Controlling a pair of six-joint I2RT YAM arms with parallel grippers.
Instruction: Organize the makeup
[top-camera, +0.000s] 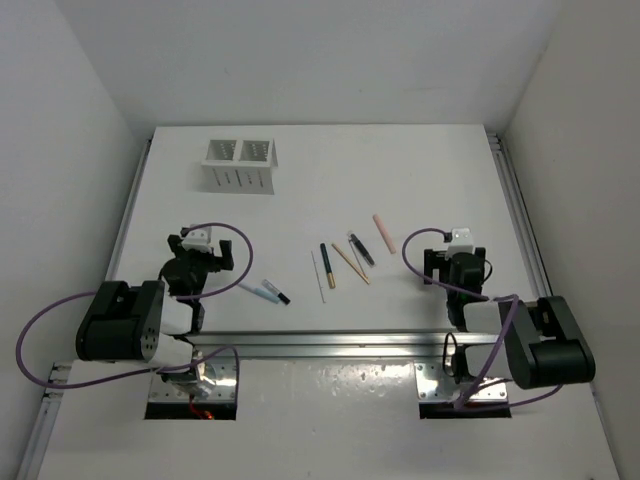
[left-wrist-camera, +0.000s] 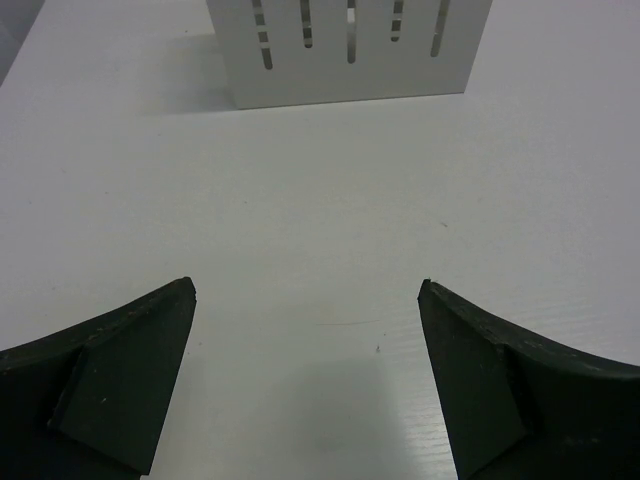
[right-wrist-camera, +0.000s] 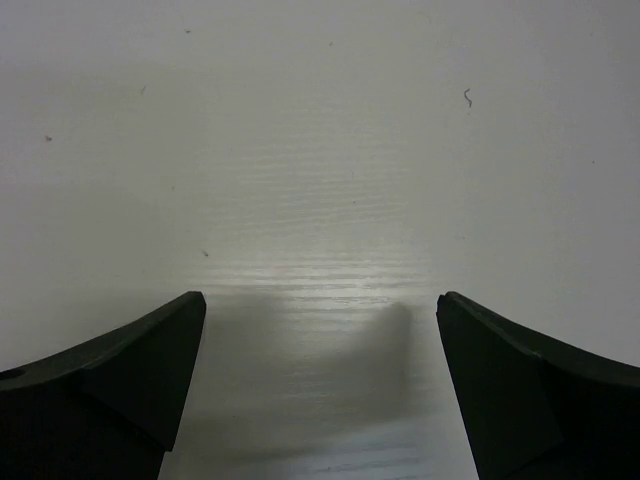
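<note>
Overhead, the white slotted box (top-camera: 240, 163) stood upright near the far edge of the table (top-camera: 430, 160), and all the makeup lay outside it, on the bare surface nearer the arms than the box. The pale blue stick (top-camera: 262, 291), with a dark-tipped one beside it, lay almost straight in front of the box but well apart from it, closest to the left arm. Further toward the right arm's side of the box came the thin white stick (top-camera: 318, 276), then the dark stick with the gold end (top-camera: 327, 265), then the tan stick (top-camera: 350, 263), all lying close together without clearly touching. The black stick (top-camera: 360, 249) lay just beside the tan one, and whether they met could not be told. The pink stick (top-camera: 384, 233) lay farthest to that side of the box, slightly apart from the others.

The left gripper (left-wrist-camera: 307, 287) hung low over the table in front of the box, facing its slotted wall, its fingers (left-wrist-camera: 120, 380) spread wide with nothing between them. The right gripper (right-wrist-camera: 321, 297) sat far to the right-arm side of the box, beyond the pink stick, likewise wide apart and holding nothing, only bare table beneath it.
</note>
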